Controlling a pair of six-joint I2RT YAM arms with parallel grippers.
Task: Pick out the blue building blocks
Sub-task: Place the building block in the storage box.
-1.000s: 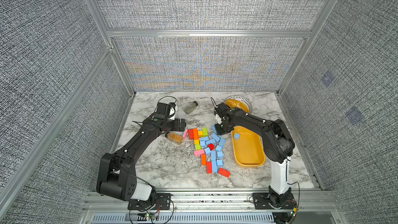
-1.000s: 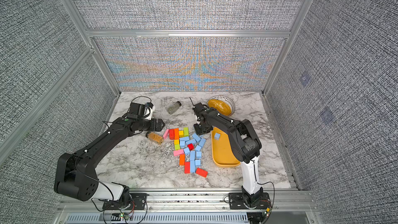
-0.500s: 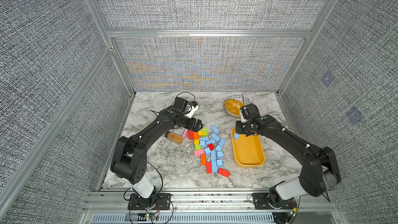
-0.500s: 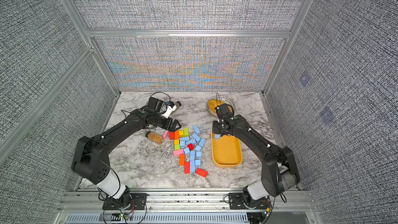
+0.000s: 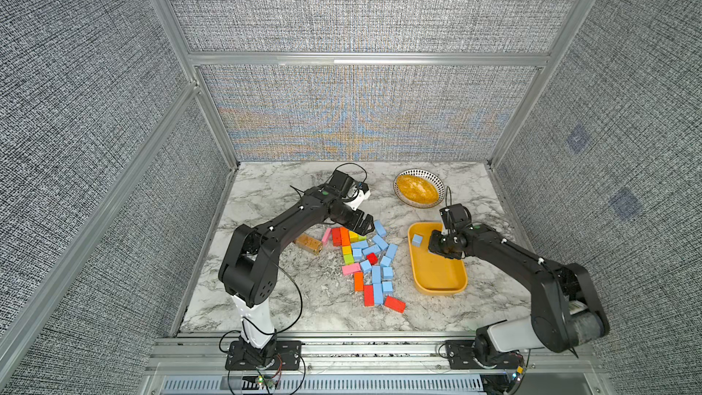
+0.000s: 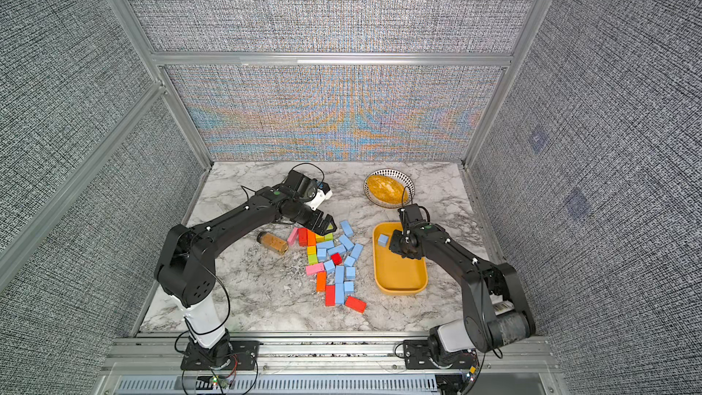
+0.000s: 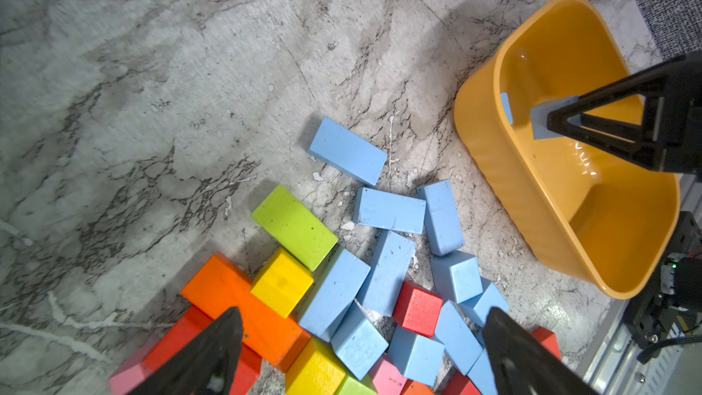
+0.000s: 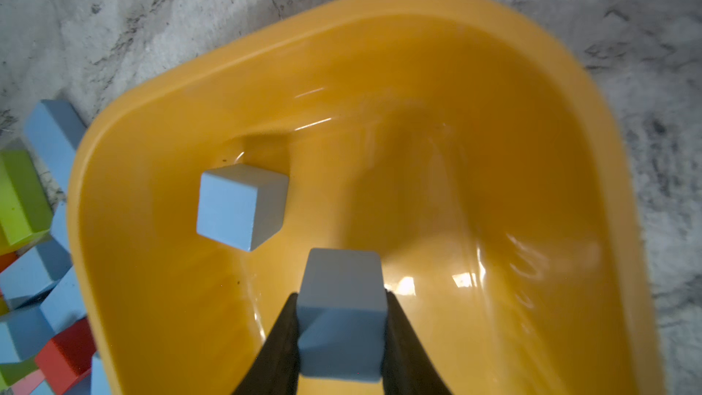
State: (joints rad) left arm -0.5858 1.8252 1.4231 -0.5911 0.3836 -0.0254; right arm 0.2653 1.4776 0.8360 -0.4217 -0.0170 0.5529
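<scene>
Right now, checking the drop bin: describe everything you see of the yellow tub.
The yellow tub looks like glossy plastic, oblong with raised walls, upright on the marble table beside the loose blocks. One blue cube rests inside near the far end; the right gripper holds a second cube over it.

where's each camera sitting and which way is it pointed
Top views: high over the front edge, looking down and back at the table; left arm and right arm whole, blue blocks, yellow tub.
Left wrist: on the left arm, looking down past the open left gripper at the blocks; its two fingertips show.
Right wrist: on the right arm, looking down into the tub; the right gripper shows, shut on a blue cube.
Shared by both wrist views: tub, that blue cube, loose cube inside.
</scene>
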